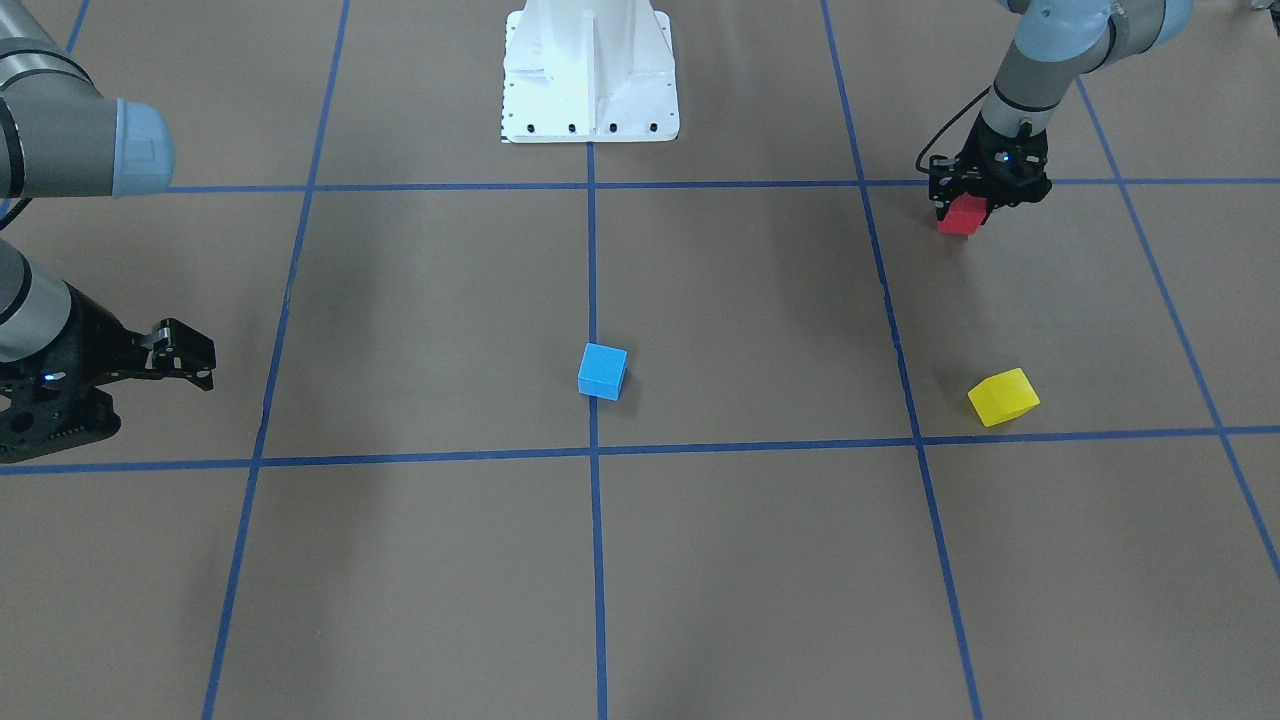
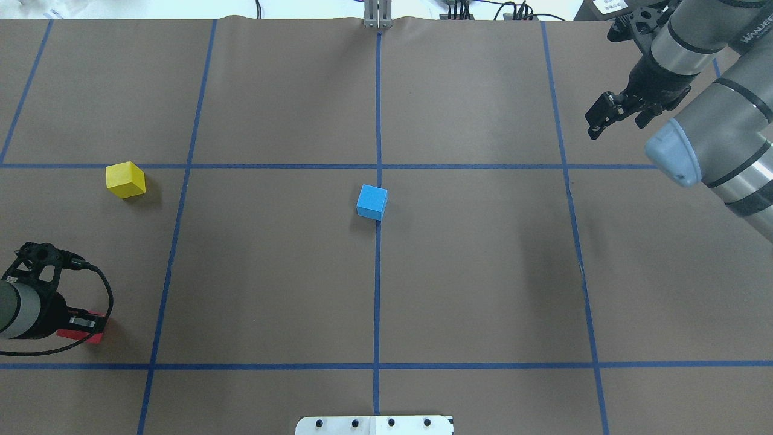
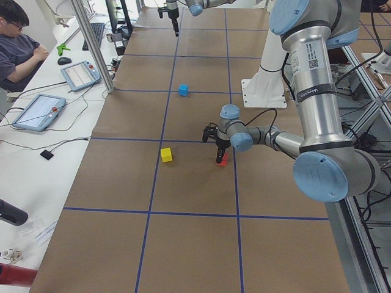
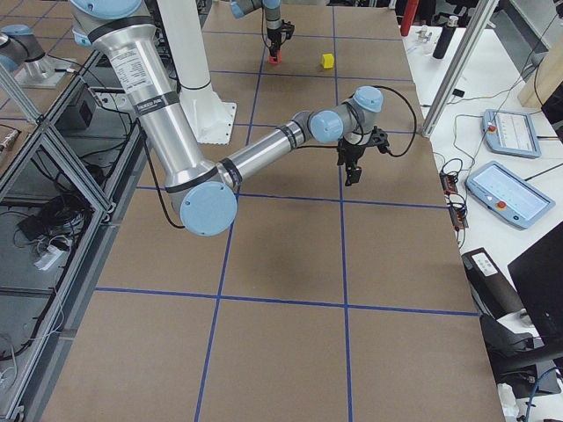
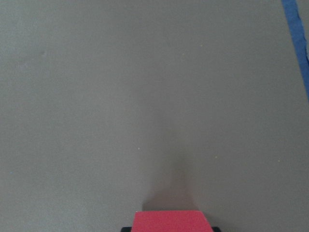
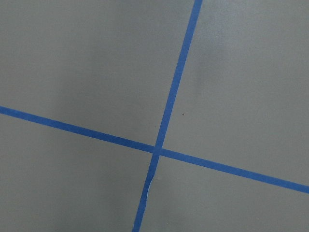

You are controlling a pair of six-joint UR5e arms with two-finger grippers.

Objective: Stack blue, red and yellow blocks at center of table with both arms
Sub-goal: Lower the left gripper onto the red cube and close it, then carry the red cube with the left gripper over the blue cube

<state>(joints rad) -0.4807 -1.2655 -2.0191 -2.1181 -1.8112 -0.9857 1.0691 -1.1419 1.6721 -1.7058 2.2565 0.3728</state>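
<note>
Front-facing view: the left gripper [image 1: 967,203] is clamped on the red block [image 1: 961,221], far out on the robot's left and just beside a tape line [image 1: 760,185]. I cannot tell whether the block has cleared the table [image 1: 430,320]. The blue block [image 1: 602,371] sits at centre on the middle line, turned slightly off square. The yellow block [image 1: 1003,396] lies well apart from both, also on the left. The right gripper [image 1: 190,357] hangs at the opposite edge, jaws seemingly parted and empty. Overhead: same layout. A white wordmark [image 2: 753,37] on the right arm [image 2: 712,121] runs off the frame, not legible. Left side view: a printed label [image 3: 308,58] on the left arm [image 3: 314,110], too small to read. Right side view: another label on the near arm, also unreadable. Left wrist view: only one face of the red block shows, low in frame, so grip depth is unknown. Right wrist view: a bare tape cross [image 6: 157,150], no fingers. Risks, as I judge them: a shallow pinch could drop the red block in transit. Setting it down unaligned with the skewed blue block could nudge that one off centre, or leave an overhang that topples once the yellow block goes on.
</note>
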